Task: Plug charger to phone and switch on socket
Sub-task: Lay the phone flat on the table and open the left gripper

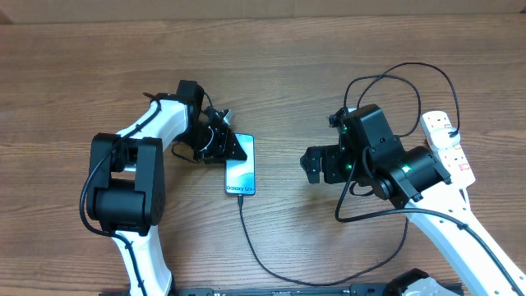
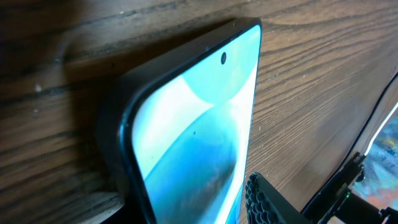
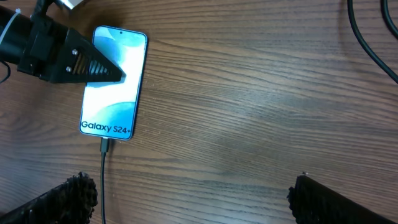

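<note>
Brown wooden table [image 1: 288,49] is seen bearing the slim blue-screened smartphone [image 3: 115,81], with the thin black charger cable [image 3: 103,180] joined at its lower end. The left claw [image 1: 228,146] is laid over its edge, and is partly open; the right claw [image 3: 189,198] is held wide.

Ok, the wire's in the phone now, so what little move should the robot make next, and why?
Probably swing the right arm's fingers toward the white elongated power strip to switch it on. The thin black charger cable already looks seated in the bottom edge of the slim blue-screened phone, and those fingers hang open and empty.
</note>
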Robot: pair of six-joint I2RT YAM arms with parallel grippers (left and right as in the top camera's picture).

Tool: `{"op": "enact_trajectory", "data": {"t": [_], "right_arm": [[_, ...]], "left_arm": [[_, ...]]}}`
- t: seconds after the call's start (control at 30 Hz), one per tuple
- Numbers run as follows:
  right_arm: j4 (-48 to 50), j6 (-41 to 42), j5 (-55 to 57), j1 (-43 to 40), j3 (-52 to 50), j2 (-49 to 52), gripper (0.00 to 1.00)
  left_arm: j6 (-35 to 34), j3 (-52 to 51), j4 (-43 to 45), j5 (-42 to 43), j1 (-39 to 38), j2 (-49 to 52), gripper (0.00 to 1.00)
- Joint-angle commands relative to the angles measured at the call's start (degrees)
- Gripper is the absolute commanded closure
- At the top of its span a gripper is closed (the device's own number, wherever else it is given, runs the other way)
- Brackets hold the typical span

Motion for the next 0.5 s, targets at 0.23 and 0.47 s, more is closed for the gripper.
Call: {"op": "enact_trajectory", "data": {"t": [0.23, 0.47], "right_arm": [[0.9, 0.4, -0.3, -0.2, 1.4, -0.2, 0.00], [1.3, 0.5, -0.3, -0.2, 1.4, -0.2, 0.00]], "left_arm": [[-0.3, -3.8, 0.5, -25.5, 0.9, 6.6, 0.61], [-7.1, -3.8, 2.6, -25.9, 0.9, 6.6, 0.60]]}}
